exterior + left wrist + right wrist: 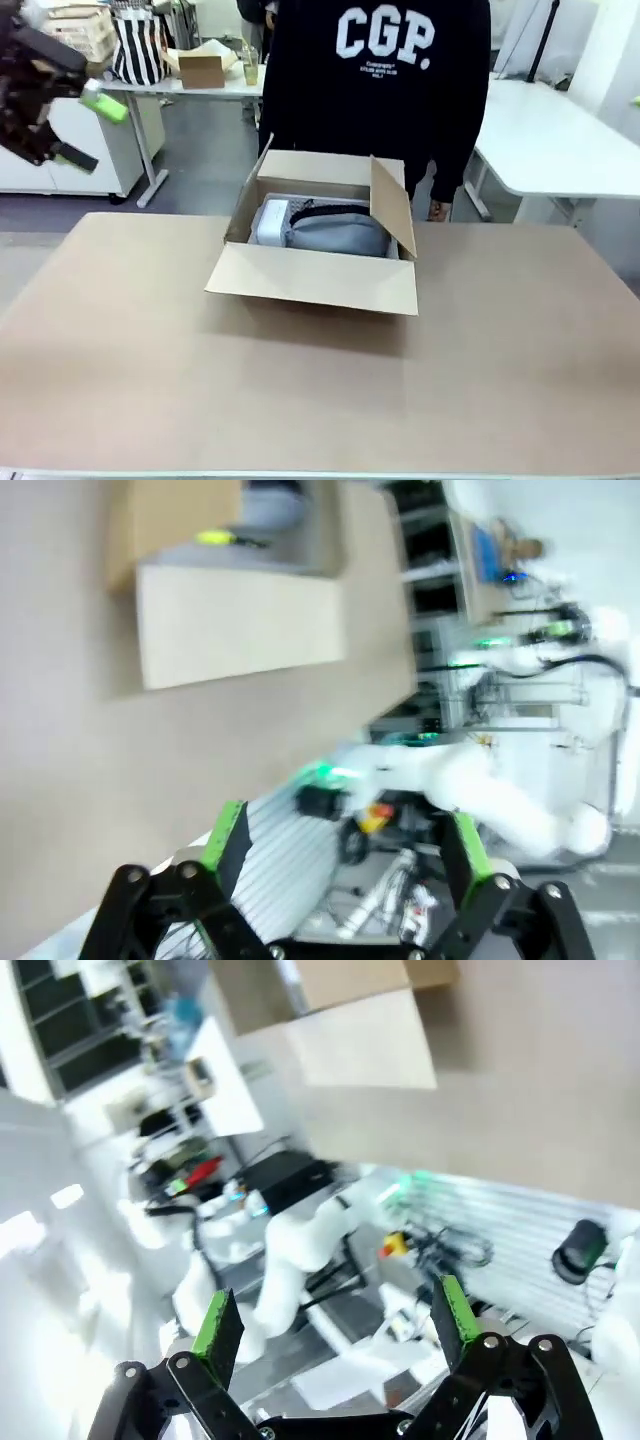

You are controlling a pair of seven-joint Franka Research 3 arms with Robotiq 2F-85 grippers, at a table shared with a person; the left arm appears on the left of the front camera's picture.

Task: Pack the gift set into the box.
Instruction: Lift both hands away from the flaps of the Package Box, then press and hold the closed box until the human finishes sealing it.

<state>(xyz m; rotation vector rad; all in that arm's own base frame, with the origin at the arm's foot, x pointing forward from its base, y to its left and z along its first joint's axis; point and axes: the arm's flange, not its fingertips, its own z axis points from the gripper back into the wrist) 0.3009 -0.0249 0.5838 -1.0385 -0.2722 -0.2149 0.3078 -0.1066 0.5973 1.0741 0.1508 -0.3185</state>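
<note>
We see the box open on the counter (grey bag inside); left gripper and right gripper fingers spread, empty.

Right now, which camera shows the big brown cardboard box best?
The front view: the large brown cardboard box sits open mid-table, grey contents visible. Both wrist views catch it blurred, tilted and cropped.

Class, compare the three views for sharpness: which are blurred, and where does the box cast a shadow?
Front view: the box is sharp, its near flap casting a soft shadow on the table; the left gripper at upper left is slightly smeared. Left wrist view: blurred throughout, box edges soft. Right wrist view: blurred too, washed-out white at its left.
</note>
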